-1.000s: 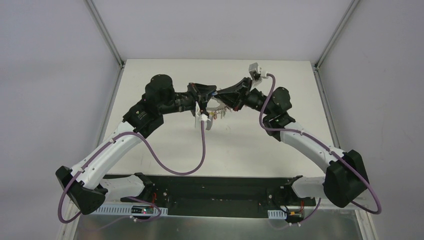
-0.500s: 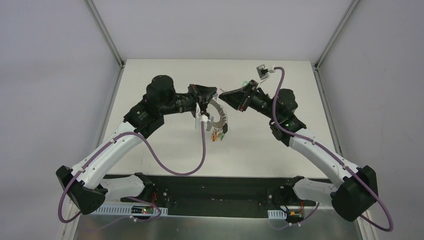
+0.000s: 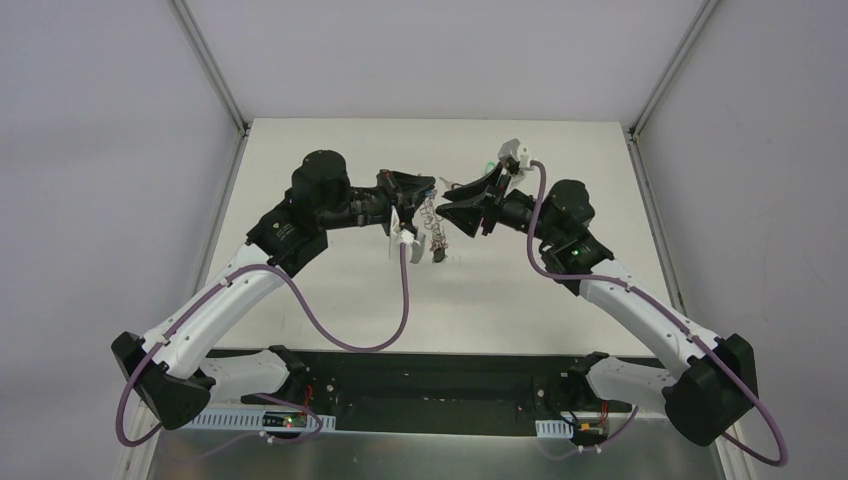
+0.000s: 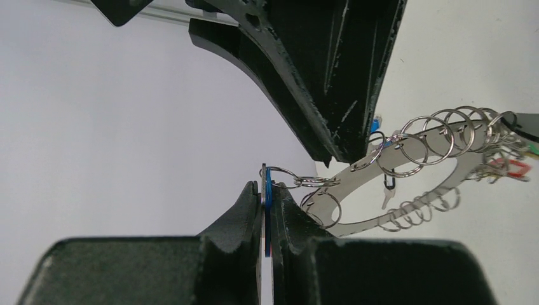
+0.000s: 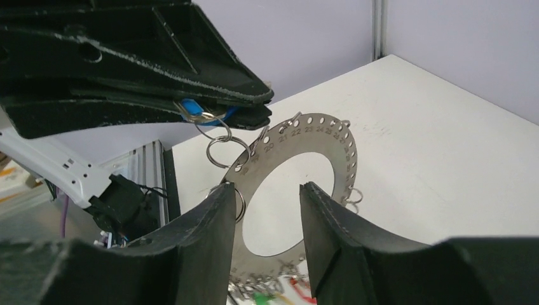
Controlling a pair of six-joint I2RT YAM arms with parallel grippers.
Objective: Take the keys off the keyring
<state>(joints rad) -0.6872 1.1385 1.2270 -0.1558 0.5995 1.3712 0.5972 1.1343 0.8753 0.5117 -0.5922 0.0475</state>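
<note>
My left gripper (image 4: 266,190) is shut on a blue tag (image 4: 268,189) with its key edge-on between the pads. The grey keyring (image 4: 407,149) hangs from that tag by small split rings, in the air above the table. It shows numbered holes in the right wrist view (image 5: 318,136). Several keys with green, red and yellow tags (image 5: 264,296) dangle from its lower edge. My right gripper (image 5: 267,197) is open and empty, its jaws apart just in front of the ring. In the top view the left gripper (image 3: 426,190) and the right gripper (image 3: 447,192) nearly meet tip to tip, with the ring (image 3: 433,228) below them.
The white table (image 3: 330,300) lies under both arms. Grey walls and aluminium posts (image 3: 210,70) frame it at the back. A black base rail (image 3: 430,385) runs along the near edge.
The right gripper let go of the ring, pulled back right, then came back toward the left gripper. The ring swung down and now hangs edge-on under the left gripper.
</note>
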